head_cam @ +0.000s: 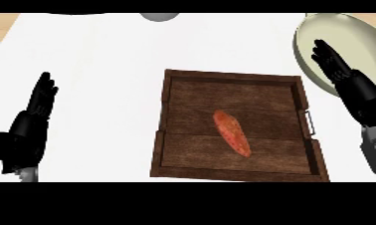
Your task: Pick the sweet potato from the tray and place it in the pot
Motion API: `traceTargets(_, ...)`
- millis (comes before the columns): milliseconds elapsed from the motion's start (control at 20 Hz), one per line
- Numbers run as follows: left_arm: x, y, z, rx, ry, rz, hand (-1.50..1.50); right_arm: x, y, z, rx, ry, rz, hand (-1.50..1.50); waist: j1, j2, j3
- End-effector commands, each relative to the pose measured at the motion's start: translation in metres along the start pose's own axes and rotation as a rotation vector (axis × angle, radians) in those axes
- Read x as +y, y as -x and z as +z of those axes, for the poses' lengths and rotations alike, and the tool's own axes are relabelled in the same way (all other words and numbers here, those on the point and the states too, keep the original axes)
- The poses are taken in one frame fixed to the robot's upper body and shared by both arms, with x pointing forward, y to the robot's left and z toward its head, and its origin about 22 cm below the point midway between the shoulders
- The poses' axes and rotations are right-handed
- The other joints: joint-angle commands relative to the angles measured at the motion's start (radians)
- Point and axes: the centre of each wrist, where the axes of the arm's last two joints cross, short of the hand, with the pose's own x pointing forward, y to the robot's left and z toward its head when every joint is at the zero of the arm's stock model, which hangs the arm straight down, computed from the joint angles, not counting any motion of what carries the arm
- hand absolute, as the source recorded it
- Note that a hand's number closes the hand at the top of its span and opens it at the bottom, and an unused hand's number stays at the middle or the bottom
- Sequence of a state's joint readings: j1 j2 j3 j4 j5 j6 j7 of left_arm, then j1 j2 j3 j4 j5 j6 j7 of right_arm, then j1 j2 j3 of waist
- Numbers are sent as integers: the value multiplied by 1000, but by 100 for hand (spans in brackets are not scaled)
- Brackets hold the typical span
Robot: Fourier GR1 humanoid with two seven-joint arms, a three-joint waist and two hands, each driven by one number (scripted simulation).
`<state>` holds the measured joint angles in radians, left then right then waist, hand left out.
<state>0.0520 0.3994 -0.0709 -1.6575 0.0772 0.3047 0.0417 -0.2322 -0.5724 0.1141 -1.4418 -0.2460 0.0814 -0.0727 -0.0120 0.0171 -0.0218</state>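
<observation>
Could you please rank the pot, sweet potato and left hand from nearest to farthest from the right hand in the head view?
From the right hand:
1. Pot, upper right; the hand shows over its edge.
2. Sweet potato, on the tray, centre.
3. Left hand, far left.

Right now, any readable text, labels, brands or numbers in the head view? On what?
None to read. No word, label, brand, number or sign shows on the wooden tray, the sweet potato, the pot, the white counter, the left robot hand or the right robot hand.
</observation>
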Motion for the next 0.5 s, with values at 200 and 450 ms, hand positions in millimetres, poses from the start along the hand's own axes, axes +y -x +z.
traceTargets(200,-22,-44,-29,-120,79,159,0,70,-38,-66,-275,-442,-220,150,107,13,26)
traceTargets(450,-41,-59,-39,-66,134,236,0,62,-6,-80,-384,-491,-50,-150,94,20,28)
